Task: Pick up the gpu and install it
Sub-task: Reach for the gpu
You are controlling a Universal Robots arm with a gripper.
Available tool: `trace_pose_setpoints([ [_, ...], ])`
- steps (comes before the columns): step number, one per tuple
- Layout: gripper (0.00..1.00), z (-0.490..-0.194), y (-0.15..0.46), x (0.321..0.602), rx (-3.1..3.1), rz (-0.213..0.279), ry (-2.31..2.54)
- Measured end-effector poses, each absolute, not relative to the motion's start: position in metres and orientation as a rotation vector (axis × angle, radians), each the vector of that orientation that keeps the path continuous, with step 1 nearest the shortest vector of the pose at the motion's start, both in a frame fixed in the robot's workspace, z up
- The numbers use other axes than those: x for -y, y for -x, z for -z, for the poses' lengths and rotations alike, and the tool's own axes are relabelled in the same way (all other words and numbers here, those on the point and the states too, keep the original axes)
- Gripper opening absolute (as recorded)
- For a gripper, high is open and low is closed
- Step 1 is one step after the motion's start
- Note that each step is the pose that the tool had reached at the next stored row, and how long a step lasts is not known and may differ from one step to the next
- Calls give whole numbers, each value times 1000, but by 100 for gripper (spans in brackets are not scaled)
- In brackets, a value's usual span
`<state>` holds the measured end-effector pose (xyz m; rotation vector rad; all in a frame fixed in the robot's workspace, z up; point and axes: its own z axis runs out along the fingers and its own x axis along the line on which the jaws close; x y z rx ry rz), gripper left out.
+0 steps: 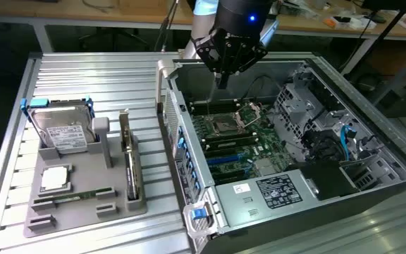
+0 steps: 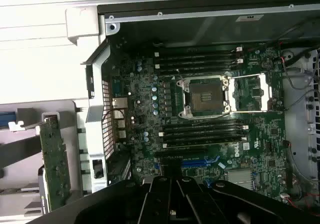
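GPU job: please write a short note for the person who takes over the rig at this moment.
Gripper: shut, holding nothing, above the motherboard inside the open computer case.
GPU: stands on its edge in the gray holder, on the exterior view's left of the case, beside the hard drive.
Done: nothing visible; the GPU is not yet picked up.
Left: the whole job, both pick-up and install.
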<state>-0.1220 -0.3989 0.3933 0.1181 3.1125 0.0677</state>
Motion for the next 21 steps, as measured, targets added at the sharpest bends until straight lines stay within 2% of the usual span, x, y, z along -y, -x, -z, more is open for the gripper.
trace_pose_setpoints([
  [21,11,-393,132,399,-3112,-68,-118],
])
